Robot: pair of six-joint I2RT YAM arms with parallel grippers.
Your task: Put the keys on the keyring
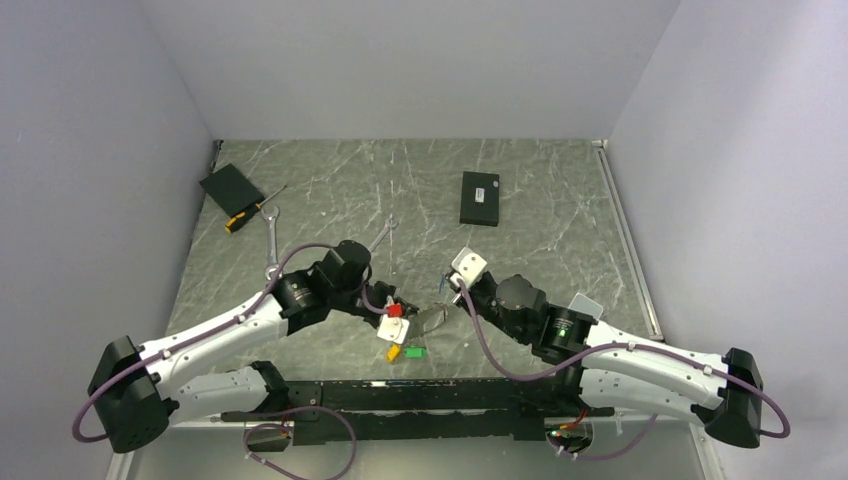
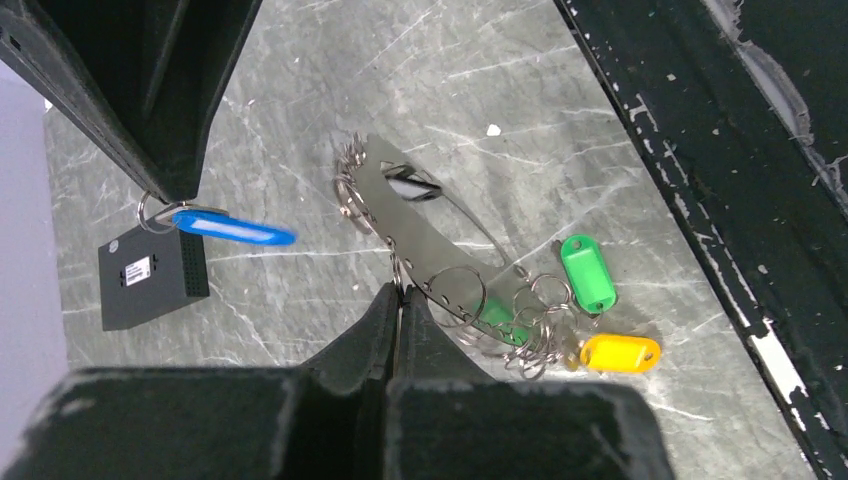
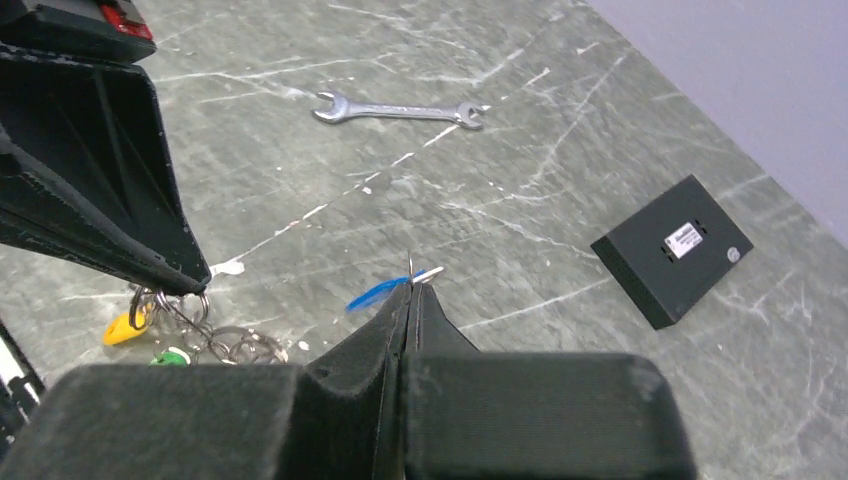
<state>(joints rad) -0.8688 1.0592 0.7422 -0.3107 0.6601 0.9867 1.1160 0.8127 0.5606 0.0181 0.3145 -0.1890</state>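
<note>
This looks like a robot test lab, not a home; a small black box (image 1: 480, 198) lies on a grey stone-look table (image 1: 560, 250); plain grey walls (image 1: 400, 60) stand behind the box and on both sides of it, like a booth; nearer than the box, a left robot arm (image 1: 220, 335) and a right robot arm (image 1: 640, 360) sit on a black rail (image 1: 430, 405) with purple cables (image 1: 310, 435); left of the box lie a wrench (image 1: 273, 240) and a screwdriver (image 1: 250, 212).

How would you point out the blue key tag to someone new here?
At the near middle of the marbled table, the right gripper pinches a small ring carrying the blue key tag. It alone is held; the green tag and yellow tag lie on the table.
</note>
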